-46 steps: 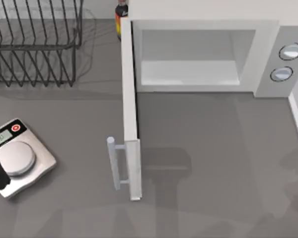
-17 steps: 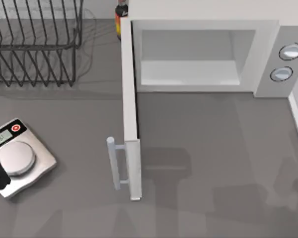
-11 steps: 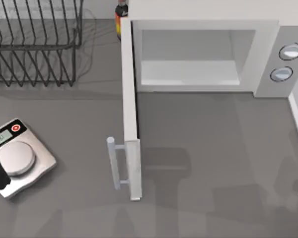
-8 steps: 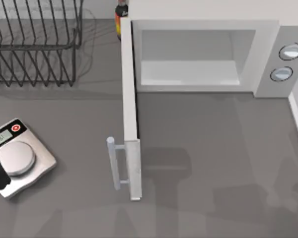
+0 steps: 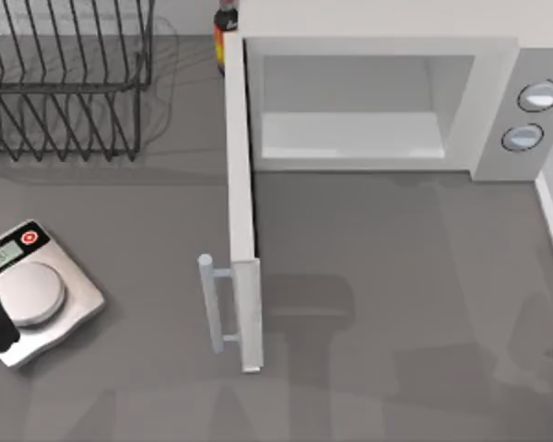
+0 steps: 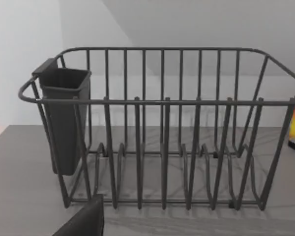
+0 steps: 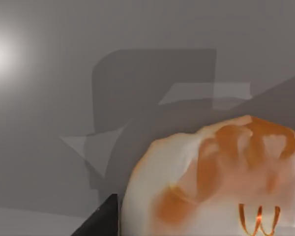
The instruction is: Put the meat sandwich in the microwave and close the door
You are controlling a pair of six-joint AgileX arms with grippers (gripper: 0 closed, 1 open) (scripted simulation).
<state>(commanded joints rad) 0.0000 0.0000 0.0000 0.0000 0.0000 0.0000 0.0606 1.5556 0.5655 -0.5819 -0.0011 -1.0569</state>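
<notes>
At the lower right of the right wrist view, the rounded, glossy meat sandwich [image 7: 221, 182]; jaw state unclear on both grippers

Tabletop [image 5: 396, 276] looks like smooth matt grey laminate with soft shadows. The microwave [image 5: 378, 28] is plain matt white plastic, its two buttons [image 5: 531, 115] shiny silver. Dish rack [image 6: 162, 128] is thin dark wire, its cup [image 6: 64, 118] matt plastic. Scale [image 5: 37, 295] has a brushed-metal sheen. The meat sandwich [image 7: 221, 182] looks glossy, smooth.
</notes>
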